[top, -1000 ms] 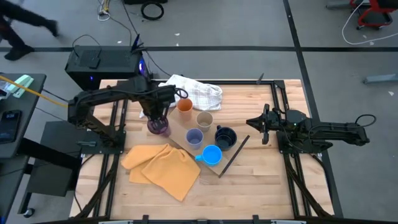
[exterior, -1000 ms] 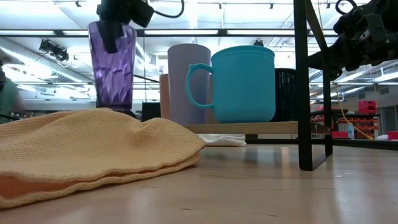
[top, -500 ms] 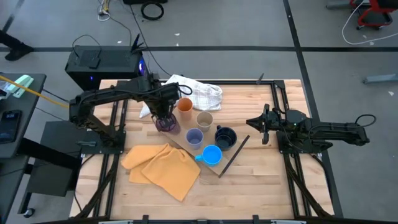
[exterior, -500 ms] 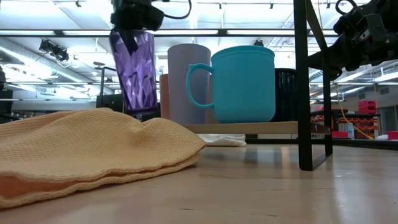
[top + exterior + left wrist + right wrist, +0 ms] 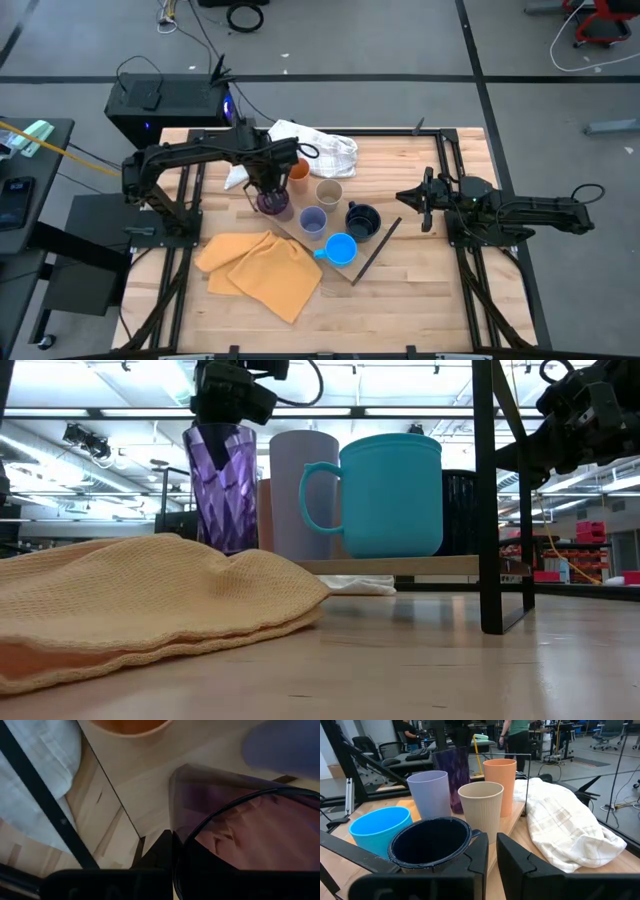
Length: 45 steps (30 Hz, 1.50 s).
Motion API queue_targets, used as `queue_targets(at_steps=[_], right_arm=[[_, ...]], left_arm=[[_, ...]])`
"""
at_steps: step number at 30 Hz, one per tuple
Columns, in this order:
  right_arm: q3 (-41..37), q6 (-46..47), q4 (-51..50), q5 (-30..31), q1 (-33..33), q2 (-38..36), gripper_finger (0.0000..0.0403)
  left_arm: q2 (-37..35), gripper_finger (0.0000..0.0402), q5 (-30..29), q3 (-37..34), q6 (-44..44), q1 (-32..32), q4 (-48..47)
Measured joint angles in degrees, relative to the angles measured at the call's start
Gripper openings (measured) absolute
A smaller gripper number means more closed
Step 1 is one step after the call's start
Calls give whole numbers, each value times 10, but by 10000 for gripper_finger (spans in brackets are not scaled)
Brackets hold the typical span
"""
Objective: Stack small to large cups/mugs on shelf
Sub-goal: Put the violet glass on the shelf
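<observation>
- Our left gripper [image 5: 270, 188] was clamped on the rim of the dark purple cup [image 5: 273, 203], one finger inside it and one outside, holding it upright over the shelf's left end.
- The low view hid the cup's base behind the yellow-orange cloth [image 5: 150, 600], so we could not tell whether it touched the shelf [image 5: 385, 235].
- The purple cup had faceted, see-through walls and stood taller than its neighbours.
- It stood close to the lavender cup [image 5: 312, 222] on its right and the orange cup [image 5: 297, 168] beyond it; little room remained there.
- Farther right sat the tan cup [image 5: 329, 191], the navy mug [image 5: 362, 219] and the blue mug [image 5: 341, 249].
- The white checked cloth [image 5: 315, 148] lay at the far edge.
- Our right gripper [image 5: 408, 201] waited off to the right, fingers parted.
</observation>
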Motion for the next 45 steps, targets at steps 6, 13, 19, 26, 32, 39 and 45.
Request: queue_targets(at_steps=[6, 13, 19, 26, 32, 39, 45], right_arm=[[0, 0, 0, 0, 0, 0, 45], [0, 0, 0, 0, 0, 0, 45], [0, 0, 0, 0, 0, 0, 45], [0, 0, 0, 0, 0, 0, 45], [0, 0, 0, 0, 0, 0, 45], [0, 0, 0, 0, 0, 0, 45], [0, 0, 0, 0, 0, 0, 45]], left_arm=[[0, 11, -1, 0, 6, 16, -10], [0, 11, -2, 0, 12, 23, -16], [0, 12, -5, 0, 11, 23, -16], [1, 49, -24, -1, -4, 23, -17], [1, 48, -19, -1, -4, 23, -17], [1, 65, -18, -1, -4, 23, -17], [1, 89, -17, -1, -4, 23, -16]])
